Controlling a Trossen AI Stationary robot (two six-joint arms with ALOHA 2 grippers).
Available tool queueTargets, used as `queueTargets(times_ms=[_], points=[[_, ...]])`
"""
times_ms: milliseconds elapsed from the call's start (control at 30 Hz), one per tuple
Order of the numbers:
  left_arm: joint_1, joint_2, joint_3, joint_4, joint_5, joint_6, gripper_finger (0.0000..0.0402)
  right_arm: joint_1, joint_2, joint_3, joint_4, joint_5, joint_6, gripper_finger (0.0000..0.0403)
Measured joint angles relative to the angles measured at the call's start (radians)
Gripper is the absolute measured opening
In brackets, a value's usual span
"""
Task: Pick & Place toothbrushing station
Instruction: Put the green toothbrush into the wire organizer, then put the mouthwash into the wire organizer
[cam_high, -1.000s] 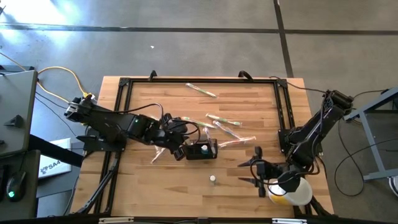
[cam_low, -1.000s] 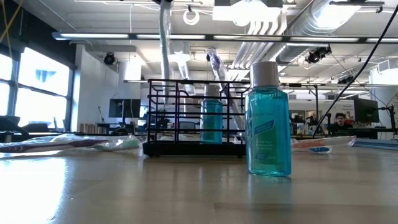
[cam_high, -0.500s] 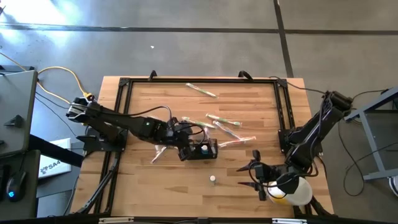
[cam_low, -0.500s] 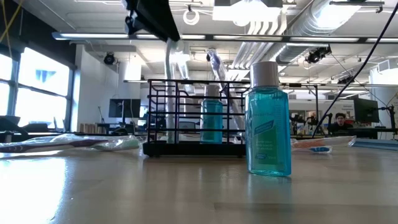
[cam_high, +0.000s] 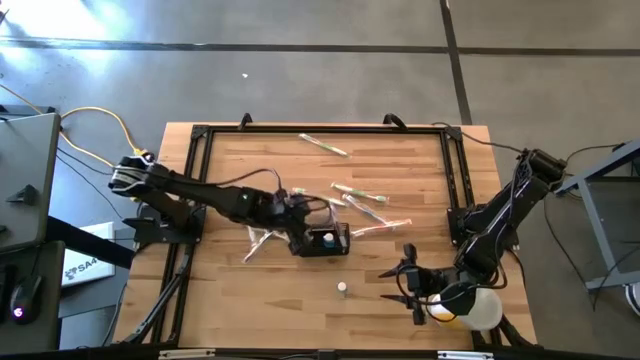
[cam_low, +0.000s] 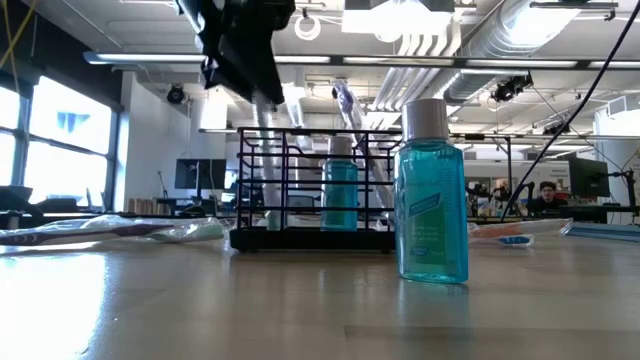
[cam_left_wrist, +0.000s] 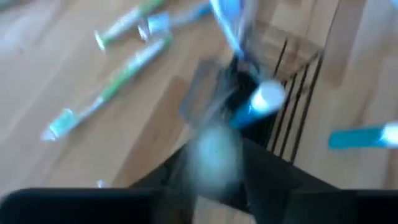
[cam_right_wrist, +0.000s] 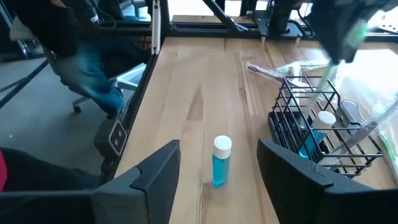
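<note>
The toothbrushing station (cam_high: 327, 241), a small black wire caddy (cam_low: 320, 190), stands mid-table on its flat base. Inside it are a small blue bottle (cam_low: 340, 190) and a wrapped toothbrush (cam_low: 348, 105) that leans on the top rim. My left gripper (cam_low: 240, 50) hangs over the caddy's left end (cam_high: 298, 234). A pale upright tube (cam_low: 267, 110) runs from under it down into the caddy; the left wrist view is blurred. My right gripper (cam_high: 408, 283) stands open near the table's near right. It faces a loose blue bottle (cam_right_wrist: 221, 163) and touches nothing.
Wrapped toothbrushes lie scattered on the wood (cam_high: 325, 145), (cam_high: 362, 193), (cam_high: 258, 242). The loose blue bottle (cam_high: 342, 288) stands near the front edge. A white-and-yellow cup (cam_high: 470, 308) sits behind my right gripper. A black rail (cam_high: 198, 170) frames the table. A seated person (cam_right_wrist: 81, 56) is beyond the edge.
My left gripper has come down toward the caddy with the pale tube. The tube's lower end has gone into the caddy's left end. The caddy and the loose bottle have stayed put.
</note>
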Motion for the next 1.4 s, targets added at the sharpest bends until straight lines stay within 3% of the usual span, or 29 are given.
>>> queueTargets(times_ms=[267,567,700,900,1067,1233,1400], points=[[0.001,-0.006,0.006,0.015,0.022,0.017,0.0204,0.000,0.000,0.000,0.001,0.000,0.000,0.0207],[0.000,-0.007,0.157,-0.031,0.007,0.106,0.0213,0.000,0.000,0.000,0.001,0.004,-0.005,0.0207],[-0.020,-0.008,0.288,-0.130,-0.013,0.131,0.0214,0.000,-0.001,0.000,0.002,0.095,-0.087,0.0201],[-0.187,-0.009,0.390,-0.304,-0.239,0.117,0.0214,0.000,-0.001,0.004,0.086,0.100,-0.254,0.0170],[-0.352,-0.017,0.396,-0.440,-0.408,-0.005,0.0214,0.000,-0.001,0.120,0.047,0.058,-0.355,0.0136],[-0.457,-0.017,0.378,-0.534,-0.439,-0.133,0.0214,0.007,0.064,0.283,-0.050,0.012,-0.365,0.0120],[-0.523,-0.015,0.312,-0.551,-0.443,-0.204,0.0214,0.024,0.233,0.446,-0.215,0.014,-0.257,0.0123]])
